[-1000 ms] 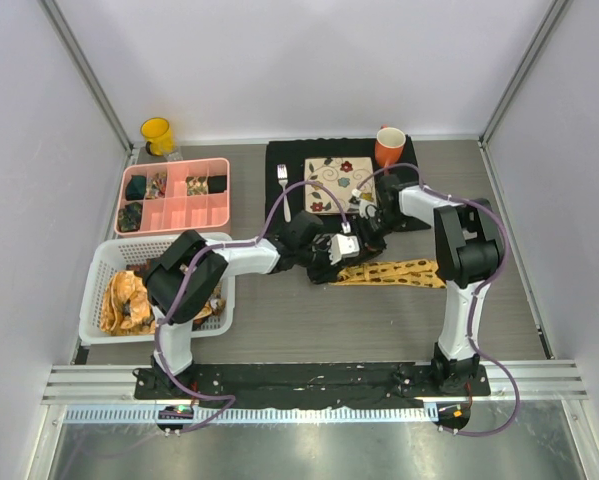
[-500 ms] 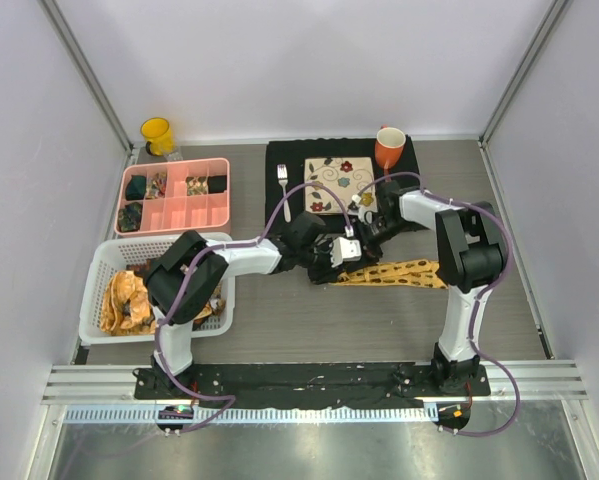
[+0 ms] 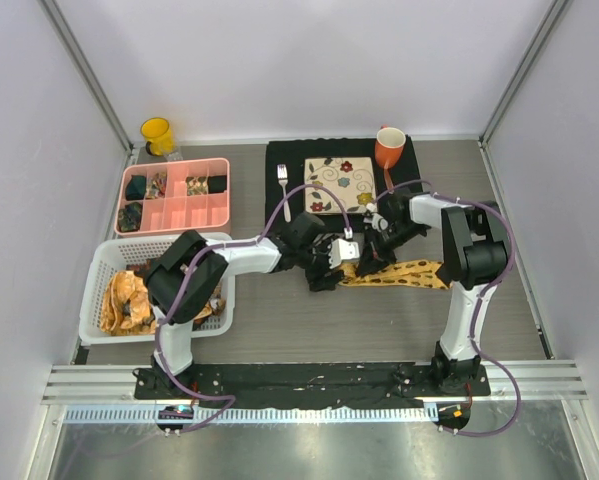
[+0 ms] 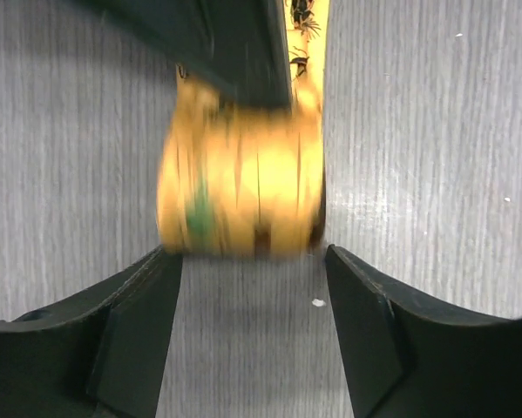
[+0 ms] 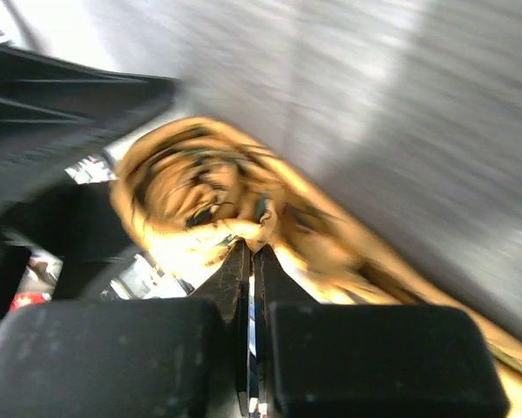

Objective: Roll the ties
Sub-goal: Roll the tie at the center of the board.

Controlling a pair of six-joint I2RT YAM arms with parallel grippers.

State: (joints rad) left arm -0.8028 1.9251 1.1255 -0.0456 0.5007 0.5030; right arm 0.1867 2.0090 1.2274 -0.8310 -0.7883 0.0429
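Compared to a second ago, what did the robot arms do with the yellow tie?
The right gripper slid toward the near edge onto the rolled end of the tie, and its jaws are shut on the fabric. The left gripper edged nearer too, jaws open either side of the roll. The flat stretch of tie looks a little shorter. The white basket, pink tray, yellow mug and orange mug stayed put.

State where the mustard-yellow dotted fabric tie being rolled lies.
In the top view, the mustard-yellow dotted fabric tie lies mid-table, right of centre, just in front of the black placemat, its rolled end leftward.
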